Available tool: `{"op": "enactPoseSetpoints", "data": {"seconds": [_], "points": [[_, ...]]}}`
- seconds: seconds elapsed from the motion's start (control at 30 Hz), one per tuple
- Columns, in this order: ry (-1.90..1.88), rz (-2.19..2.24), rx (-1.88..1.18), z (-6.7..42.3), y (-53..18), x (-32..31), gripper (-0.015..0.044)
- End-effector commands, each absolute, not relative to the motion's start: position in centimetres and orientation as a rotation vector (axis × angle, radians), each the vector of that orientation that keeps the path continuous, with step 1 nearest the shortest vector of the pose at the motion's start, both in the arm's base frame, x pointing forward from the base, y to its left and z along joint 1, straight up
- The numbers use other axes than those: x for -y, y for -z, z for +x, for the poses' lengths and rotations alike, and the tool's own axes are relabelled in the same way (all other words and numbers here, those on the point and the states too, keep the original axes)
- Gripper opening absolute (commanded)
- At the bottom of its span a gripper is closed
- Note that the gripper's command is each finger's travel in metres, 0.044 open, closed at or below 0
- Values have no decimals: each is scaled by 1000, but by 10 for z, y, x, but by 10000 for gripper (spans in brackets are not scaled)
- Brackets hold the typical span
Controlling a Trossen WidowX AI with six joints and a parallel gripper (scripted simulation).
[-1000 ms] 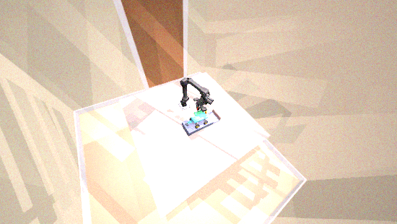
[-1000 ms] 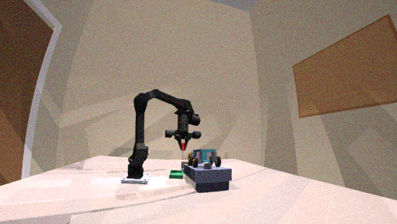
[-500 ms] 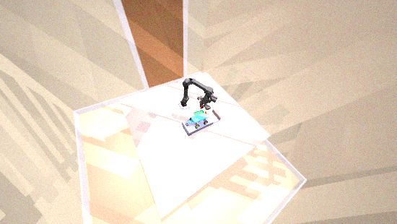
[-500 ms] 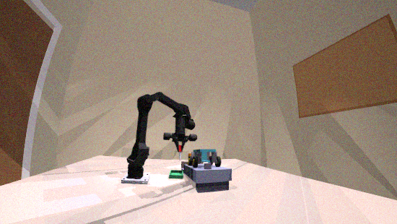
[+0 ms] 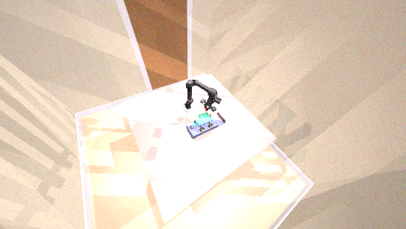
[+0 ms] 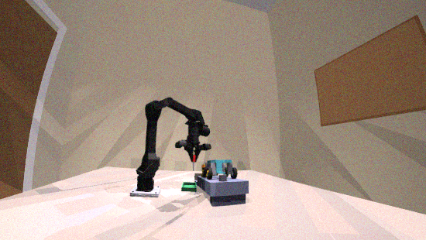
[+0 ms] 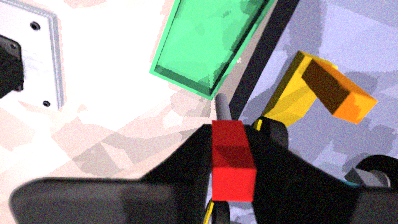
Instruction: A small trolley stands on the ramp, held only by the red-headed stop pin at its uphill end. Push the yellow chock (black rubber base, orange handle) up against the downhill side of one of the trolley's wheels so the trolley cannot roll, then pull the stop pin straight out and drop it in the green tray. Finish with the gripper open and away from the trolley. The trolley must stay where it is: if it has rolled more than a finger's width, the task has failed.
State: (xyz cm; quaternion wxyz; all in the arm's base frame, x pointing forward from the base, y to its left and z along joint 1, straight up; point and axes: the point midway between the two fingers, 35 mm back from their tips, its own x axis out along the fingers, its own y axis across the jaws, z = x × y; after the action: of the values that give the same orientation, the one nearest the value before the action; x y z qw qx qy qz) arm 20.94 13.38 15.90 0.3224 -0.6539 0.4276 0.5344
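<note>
My gripper (image 7: 225,132) (image 6: 194,156) (image 5: 207,108) is shut on the stop pin (image 7: 233,157) (image 6: 194,160). I grip it by its red head, and its grey shaft points down. The pin hangs in the air near the edge of the green tray (image 7: 210,42) (image 6: 189,186), beside the ramp (image 7: 345,35) (image 6: 226,188) (image 5: 195,132). The yellow chock (image 7: 312,90) with its orange handle lies on the ramp next to a black trolley wheel (image 7: 274,131). The teal trolley (image 6: 219,167) (image 5: 202,120) stands on top of the ramp.
The arm's base plate (image 7: 35,55) (image 6: 145,191) sits on the table to the left of the tray. A small grey block (image 6: 222,177) sits on the ramp's near edge.
</note>
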Motion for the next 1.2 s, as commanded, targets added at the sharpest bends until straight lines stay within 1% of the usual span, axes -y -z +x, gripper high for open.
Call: {"op": "enactPoseSetpoints", "data": {"seconds": [0.0,0.67,1.07,1.17], "points": [[-1500,-1772,-1048,208,-157,-132,0],[-1974,-2065,-489,209,-157,-128,0],[-2175,-2220,-49,210,-158,-126,0],[-2194,-2238,11,210,-159,-125,0]]}}
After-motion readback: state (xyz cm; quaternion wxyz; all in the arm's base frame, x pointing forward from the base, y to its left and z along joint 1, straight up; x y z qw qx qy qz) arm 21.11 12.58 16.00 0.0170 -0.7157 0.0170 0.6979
